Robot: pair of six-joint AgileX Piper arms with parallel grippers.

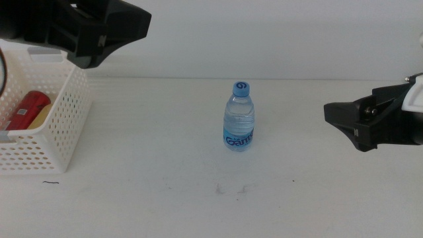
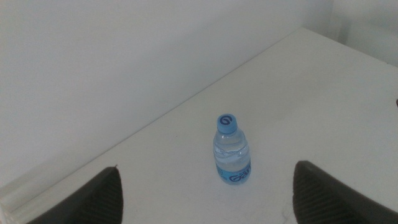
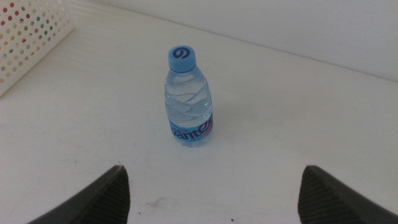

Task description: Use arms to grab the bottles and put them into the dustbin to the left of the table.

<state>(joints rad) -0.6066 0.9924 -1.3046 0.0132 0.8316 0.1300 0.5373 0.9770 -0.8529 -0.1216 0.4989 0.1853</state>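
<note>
A small clear water bottle (image 1: 239, 119) with a blue cap stands upright mid-table, also seen in the left wrist view (image 2: 231, 152) and the right wrist view (image 3: 188, 99). The white perforated dustbin (image 1: 63, 125) sits at the table's left edge with a red can (image 1: 26, 109) lying inside and something yellowish beside the can. My left gripper (image 1: 125, 30) hovers above the dustbin, jaws wide apart and empty (image 2: 206, 177). My right gripper (image 1: 337, 118) hangs to the right of the bottle, pointing at it, jaws wide apart and empty (image 3: 212, 180).
The white table (image 1: 165, 198) carries a few small dark marks in front of the bottle. A pale wall runs along the back edge. A corner of the dustbin (image 3: 25, 31) shows in the right wrist view.
</note>
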